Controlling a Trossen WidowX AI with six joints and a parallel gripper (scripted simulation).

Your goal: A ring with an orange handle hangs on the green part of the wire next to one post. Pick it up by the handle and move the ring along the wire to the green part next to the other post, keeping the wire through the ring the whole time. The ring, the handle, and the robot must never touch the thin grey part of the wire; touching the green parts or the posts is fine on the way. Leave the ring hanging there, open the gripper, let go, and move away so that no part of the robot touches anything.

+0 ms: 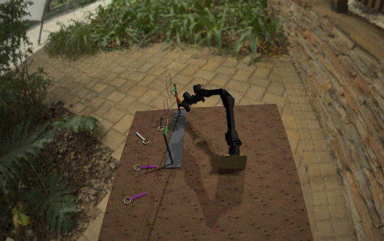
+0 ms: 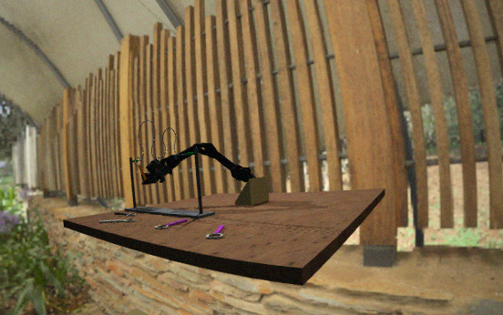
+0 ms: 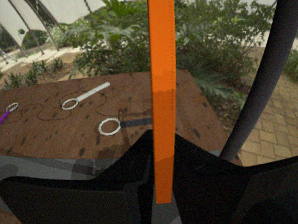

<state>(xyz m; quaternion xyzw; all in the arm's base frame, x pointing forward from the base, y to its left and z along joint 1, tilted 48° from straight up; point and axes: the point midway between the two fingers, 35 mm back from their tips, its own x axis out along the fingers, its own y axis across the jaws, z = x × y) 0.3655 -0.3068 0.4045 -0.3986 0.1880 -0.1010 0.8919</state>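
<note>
The orange handle point(image 1: 178, 99) point(image 2: 141, 172) point(image 3: 164, 90) slants down from its small ring point(image 1: 172, 92) beside the far post point(image 1: 179, 108) point(image 2: 132, 187) point(image 3: 256, 100). My gripper point(image 1: 182, 104) point(image 2: 145, 179) point(image 3: 157, 135) is shut on the lower part of the handle. The ring is at the wire by the far green part point(image 1: 174, 87); whether it touches the wire is too small to tell. The ring is out of the wrist view. The thin grey wire rises in two tall loops between the posts. The other green part point(image 1: 165, 130) point(image 2: 187, 154) is by the near post point(image 1: 168, 149) point(image 2: 199, 182).
Both posts stand on a grey base point(image 1: 176, 139) point(image 2: 164, 212). On the table beside it lie two rings with purple handles point(image 1: 149, 166) point(image 2: 178, 223), one with a white handle point(image 1: 139, 136) point(image 3: 95, 92) and one with a dark handle point(image 3: 136, 122).
</note>
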